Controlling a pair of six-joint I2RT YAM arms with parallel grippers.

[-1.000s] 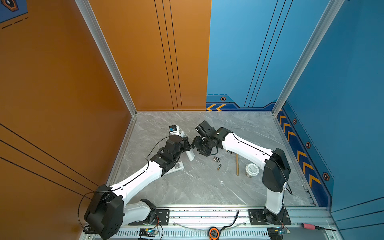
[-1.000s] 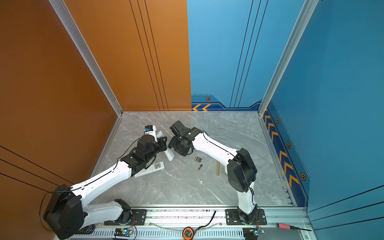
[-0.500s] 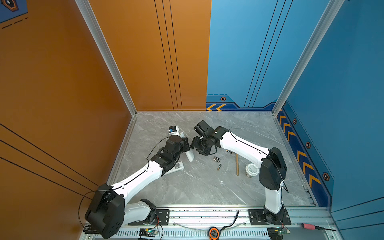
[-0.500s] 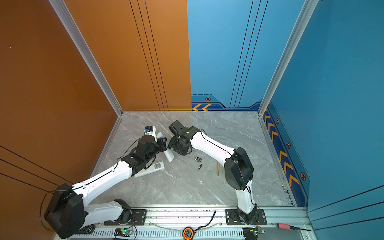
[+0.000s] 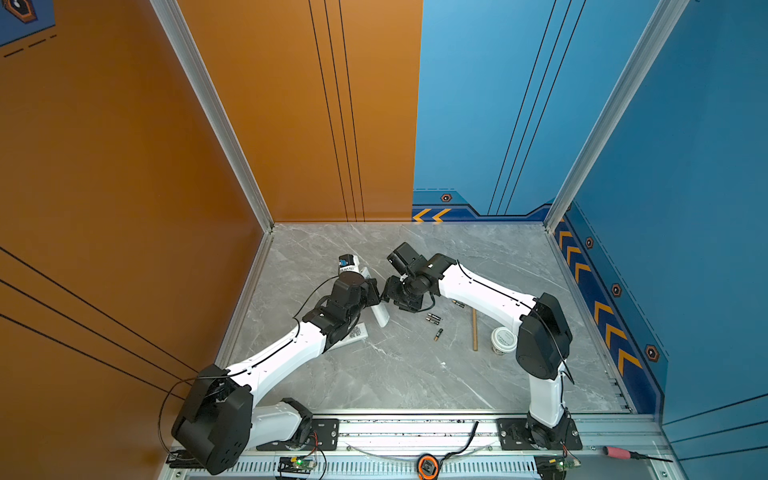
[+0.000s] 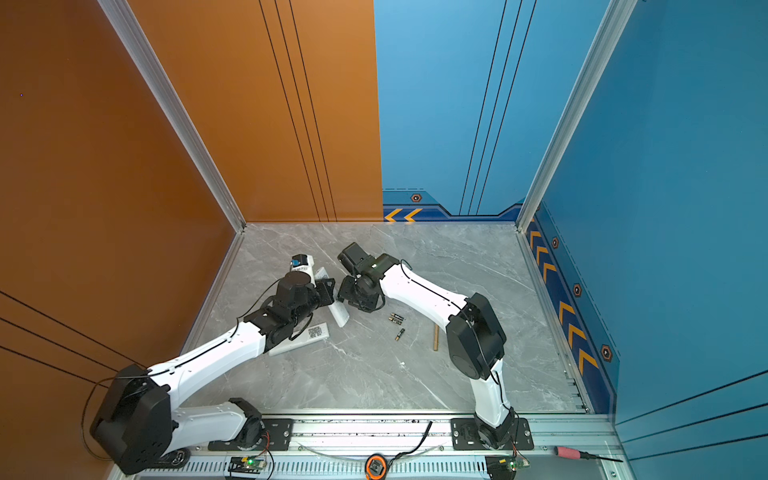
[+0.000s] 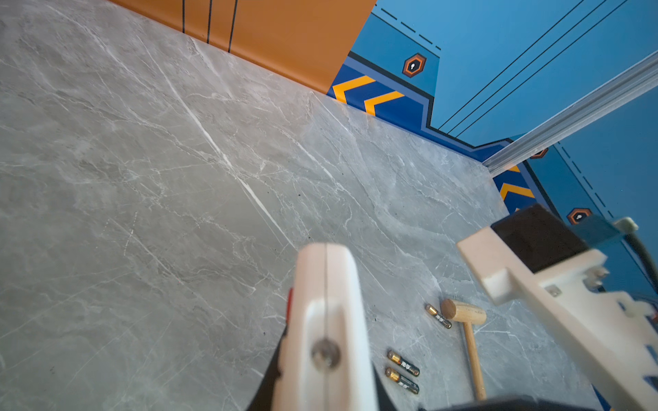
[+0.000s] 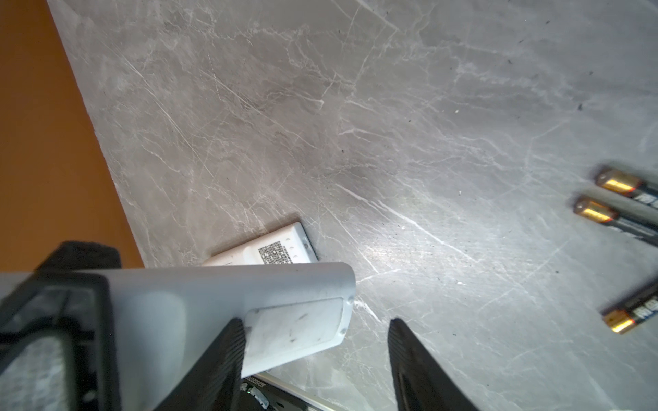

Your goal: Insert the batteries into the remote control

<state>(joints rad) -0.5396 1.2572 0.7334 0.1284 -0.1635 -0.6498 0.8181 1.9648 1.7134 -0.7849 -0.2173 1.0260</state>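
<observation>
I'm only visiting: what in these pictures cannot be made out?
Second remote: mostly under the left arm in both top views; partly behind the held remote in the right wrist view.
Mallet head: under the right arm in both top views.
Batteries: cut off by the right wrist view's edge; print too small in both top views.

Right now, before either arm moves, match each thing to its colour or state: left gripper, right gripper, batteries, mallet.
Things:
1. left gripper
2. right gripper
3. batteries
4. mallet

Colour or state:
A. pale wood
B. open, jaws apart
C. shut on the white remote
D. black with gold ends

Pairs: 1-C, 2-B, 3-D, 4-A
</observation>
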